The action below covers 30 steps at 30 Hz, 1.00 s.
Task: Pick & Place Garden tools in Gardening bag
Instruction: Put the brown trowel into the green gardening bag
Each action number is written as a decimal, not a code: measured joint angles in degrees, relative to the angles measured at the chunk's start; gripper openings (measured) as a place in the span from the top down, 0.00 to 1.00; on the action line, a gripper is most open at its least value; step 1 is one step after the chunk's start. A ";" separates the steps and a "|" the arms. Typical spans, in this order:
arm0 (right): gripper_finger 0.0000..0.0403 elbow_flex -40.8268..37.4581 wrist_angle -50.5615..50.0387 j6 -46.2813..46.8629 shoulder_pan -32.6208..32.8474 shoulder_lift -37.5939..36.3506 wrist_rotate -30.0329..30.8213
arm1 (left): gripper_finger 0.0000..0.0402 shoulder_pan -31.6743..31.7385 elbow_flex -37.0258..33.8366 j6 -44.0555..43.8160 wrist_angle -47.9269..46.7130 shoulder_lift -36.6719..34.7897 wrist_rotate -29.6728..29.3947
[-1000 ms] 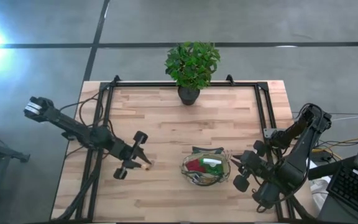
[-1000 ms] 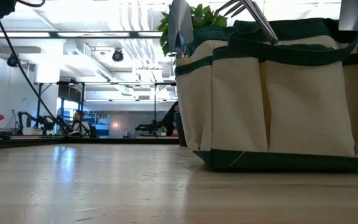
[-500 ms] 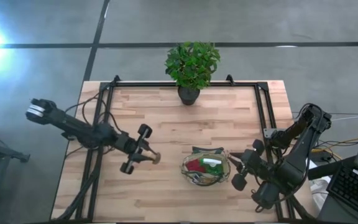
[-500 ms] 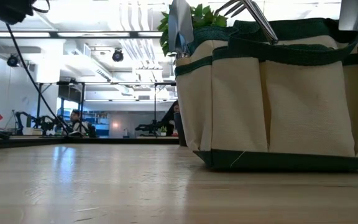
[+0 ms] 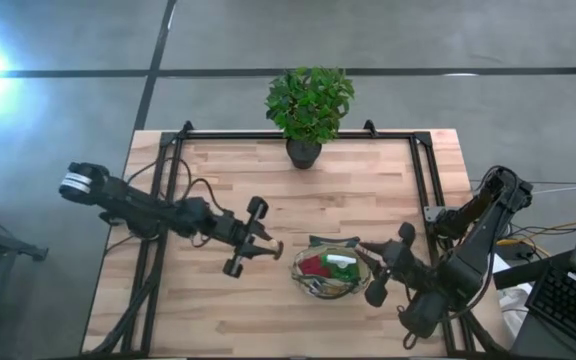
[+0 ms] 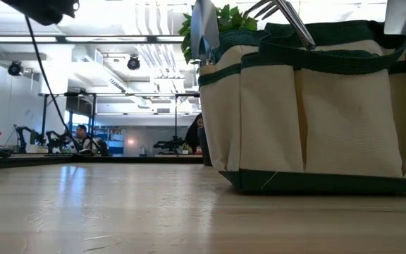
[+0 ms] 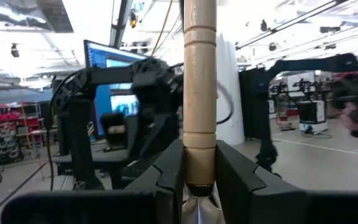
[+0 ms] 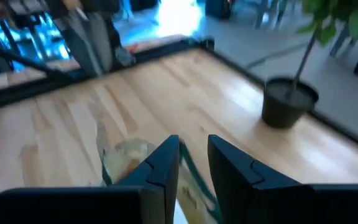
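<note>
- Over the table's middle, my left gripper [image 5: 265,247] pinches a wooden-handled tool [image 7: 199,93] tight between both fingers [image 7: 169,177].
- To do this well, I'd carry it level, centre it above the gardening bag [image 5: 330,270], then lower before letting go.
- That bag sits near, at four o'clock of my fingers.
- My right gripper [image 5: 365,250] hovers at the bag's three o'clock rim, fingers slightly apart, holding nothing.
</note>
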 joint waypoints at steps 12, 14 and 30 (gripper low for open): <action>0.81 -0.27 12.64 -11.72 -1.22 0.92 8.15 | 0.84 4.63 6.96 -5.08 -0.15 9.17 0.40; 0.79 -0.33 12.48 -11.68 -1.98 0.90 2.79 | 0.84 4.66 7.08 -5.24 -0.39 9.43 1.40; 0.83 -4.02 -15.14 23.58 1.49 1.01 -37.18 | 0.84 4.70 3.91 -7.51 -0.92 7.51 4.54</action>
